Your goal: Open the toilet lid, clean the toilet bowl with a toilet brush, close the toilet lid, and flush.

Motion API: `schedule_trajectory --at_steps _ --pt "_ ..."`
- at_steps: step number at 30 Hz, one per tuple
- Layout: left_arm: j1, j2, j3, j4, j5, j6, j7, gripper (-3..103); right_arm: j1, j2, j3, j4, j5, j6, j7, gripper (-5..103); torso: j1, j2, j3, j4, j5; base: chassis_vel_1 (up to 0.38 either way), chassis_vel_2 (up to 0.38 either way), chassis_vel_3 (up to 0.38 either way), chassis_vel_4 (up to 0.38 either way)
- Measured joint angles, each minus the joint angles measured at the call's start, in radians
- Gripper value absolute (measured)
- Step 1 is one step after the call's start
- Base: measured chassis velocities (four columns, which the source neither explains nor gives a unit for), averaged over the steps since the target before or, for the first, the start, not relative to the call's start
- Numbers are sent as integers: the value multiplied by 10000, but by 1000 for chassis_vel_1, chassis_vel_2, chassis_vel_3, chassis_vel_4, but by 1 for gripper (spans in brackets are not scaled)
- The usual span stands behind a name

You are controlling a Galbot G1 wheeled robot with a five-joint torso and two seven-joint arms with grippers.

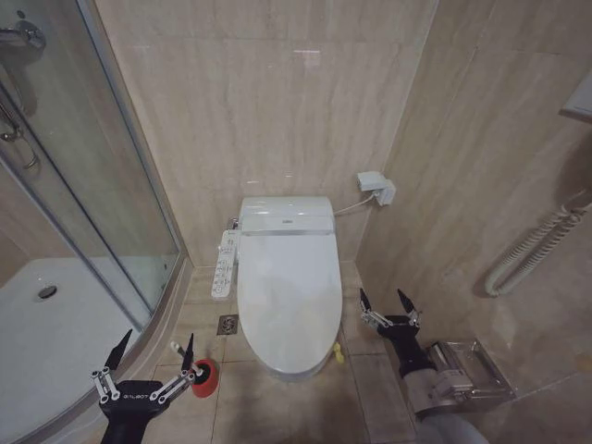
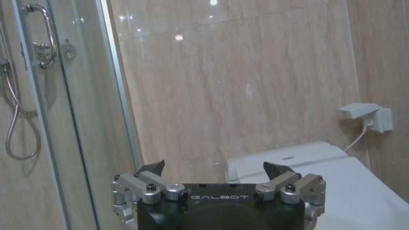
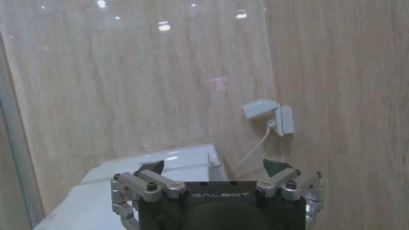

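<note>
The toilet lid [image 1: 289,287] is a glossy white oval lying flat and closed over the toilet bowl [image 1: 301,372], whose narrow button panel [image 1: 223,264] runs along its left side. A small yellow-green strap [image 1: 339,352] shows at the lid's front right edge. The toilet brush's red cup holder [image 1: 204,377] stands on the floor left of the bowl. My left gripper [image 1: 154,352] is open just left of that cup, well above the floor. My right gripper [image 1: 387,302] is open to the right of the bowl, apart from it. The lid also shows in the left wrist view [image 2: 357,191] and the right wrist view [image 3: 96,196].
A glass shower enclosure [image 1: 102,185] with a white tray [image 1: 55,342] fills the left side. A wall outlet box [image 1: 377,187] with a cable sits behind the toilet. A white coiled cord [image 1: 532,248] and a metal paper holder [image 1: 467,370] hang on the right wall. A floor drain [image 1: 228,325] lies left of the bowl.
</note>
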Motion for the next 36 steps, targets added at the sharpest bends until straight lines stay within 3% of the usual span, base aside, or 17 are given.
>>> schedule_trajectory --at_steps 13,21,36 --pt "0 0 0 0 0 0 0 100 10 107 -31 -987 -386 890 164 100 0 0 0 1 -1 -4 1 2 -1" --pt "0 0 0 -1 0 0 0 100 -637 250 -103 -1733 -1007 1534 -73 100 -1 0 0 0 0 0 0 0 0" --pt "0 0 0 0 0 0 0 100 -842 351 17 -3604 -1284 2503 -281 100 0 0 -1 0 0 0 0 0 0"
